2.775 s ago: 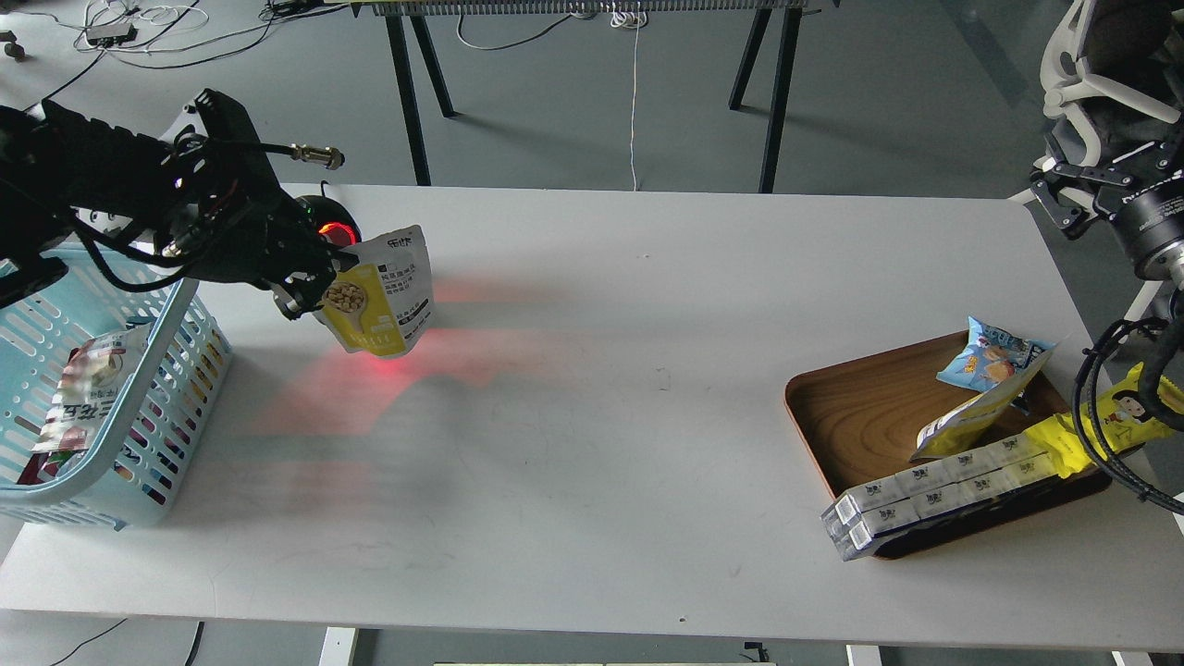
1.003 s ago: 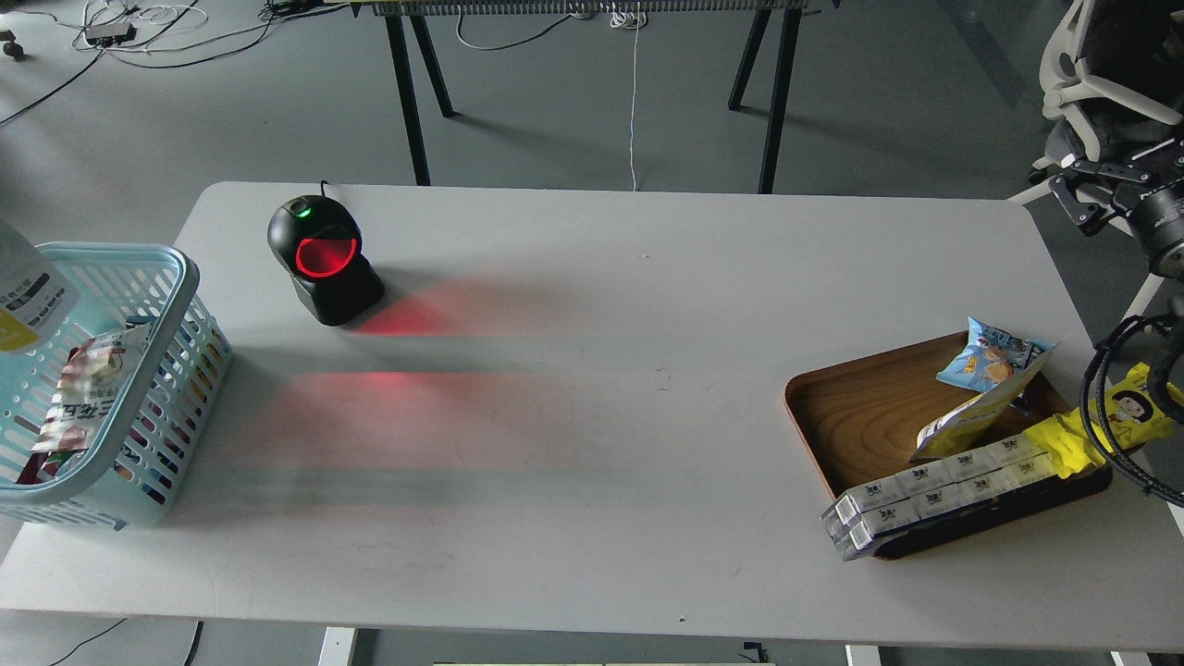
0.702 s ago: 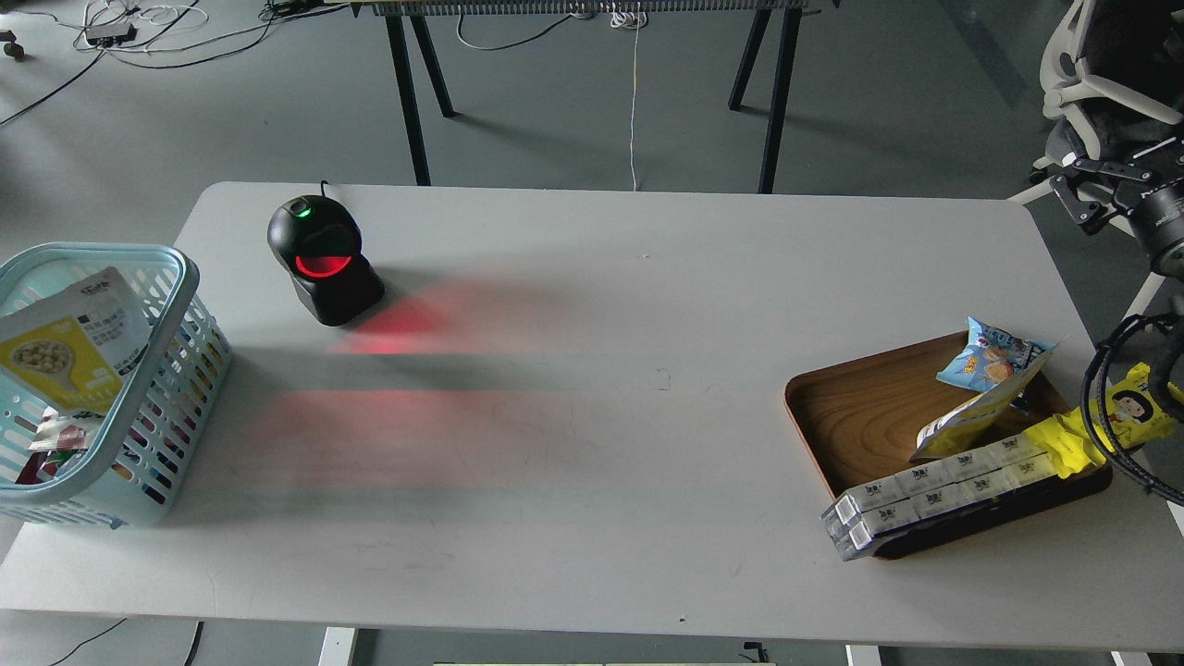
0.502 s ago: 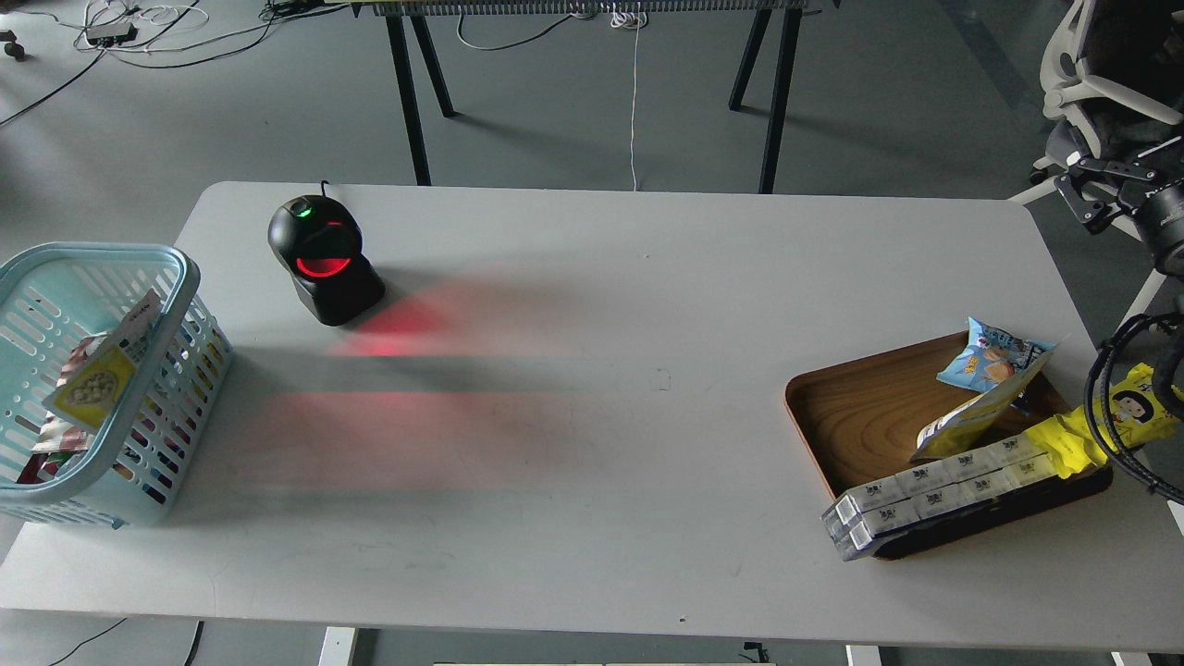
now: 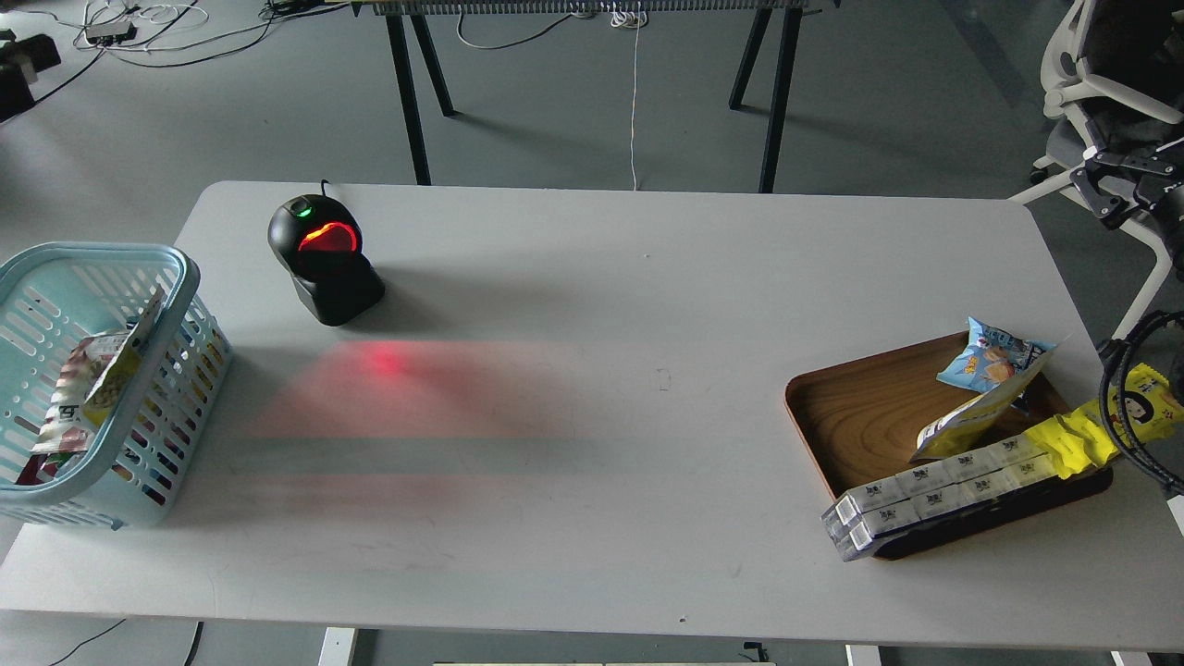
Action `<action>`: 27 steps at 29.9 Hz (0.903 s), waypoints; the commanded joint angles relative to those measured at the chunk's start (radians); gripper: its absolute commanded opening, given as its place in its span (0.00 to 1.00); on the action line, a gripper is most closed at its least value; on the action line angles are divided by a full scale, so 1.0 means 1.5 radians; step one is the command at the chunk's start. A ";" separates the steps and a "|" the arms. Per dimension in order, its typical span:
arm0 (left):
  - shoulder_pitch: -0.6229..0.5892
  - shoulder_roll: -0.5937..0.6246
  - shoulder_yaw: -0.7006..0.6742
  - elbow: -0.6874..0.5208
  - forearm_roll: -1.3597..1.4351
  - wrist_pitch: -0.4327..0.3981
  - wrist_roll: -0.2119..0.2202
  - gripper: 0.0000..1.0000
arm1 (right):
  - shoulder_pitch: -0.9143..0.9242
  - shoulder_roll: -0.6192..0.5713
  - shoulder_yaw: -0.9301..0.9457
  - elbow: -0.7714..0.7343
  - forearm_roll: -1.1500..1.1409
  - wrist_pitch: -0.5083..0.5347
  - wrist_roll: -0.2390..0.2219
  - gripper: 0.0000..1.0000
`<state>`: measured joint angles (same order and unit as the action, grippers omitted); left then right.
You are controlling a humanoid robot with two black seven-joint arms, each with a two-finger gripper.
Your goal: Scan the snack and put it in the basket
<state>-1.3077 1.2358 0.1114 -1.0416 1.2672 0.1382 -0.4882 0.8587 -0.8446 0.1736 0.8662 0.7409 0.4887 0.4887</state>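
The snack pouch (image 5: 111,375), yellow and white with a picture of beans, lies inside the light blue basket (image 5: 181,277) at the table's left end. It leans on edge against the basket's right wall, on top of other packets. No gripper touches it. A dark piece at the top left edge (image 5: 20,67) looks like my left arm, far above and behind the basket; its fingers cannot be told apart. My right gripper (image 5: 1110,180) hangs off the table's far right edge, dark and small, holding nothing I can see.
A black barcode scanner (image 5: 324,264) with a red window stands at the back left and casts red light on the table. A brown wooden tray (image 5: 860,407) at the right holds a blue chip bag (image 5: 990,356), a long yellow wrapper (image 5: 1101,430) and white boxes (image 5: 925,495).
My left gripper carried the pouch from the scanner to the basket and let go. The pouch dropped in and settled against the right wall. The right arm drifted slightly right.
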 commanded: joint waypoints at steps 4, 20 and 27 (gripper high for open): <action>0.004 -0.204 -0.090 0.232 -0.299 -0.046 0.000 0.86 | -0.001 -0.002 0.004 -0.016 -0.001 0.000 0.000 0.99; 0.021 -0.404 -0.306 0.461 -0.700 -0.418 0.000 0.85 | 0.070 0.030 0.037 -0.055 -0.003 0.000 0.000 0.99; 0.036 -0.460 -0.306 0.459 -0.810 -0.418 0.000 0.85 | 0.111 0.128 0.055 -0.161 -0.006 0.000 -0.025 0.99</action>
<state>-1.2658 0.5753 -0.3487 -0.3526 0.0991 -0.4887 -0.4887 1.0029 -0.7106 0.2463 0.6860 0.7362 0.4887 0.4776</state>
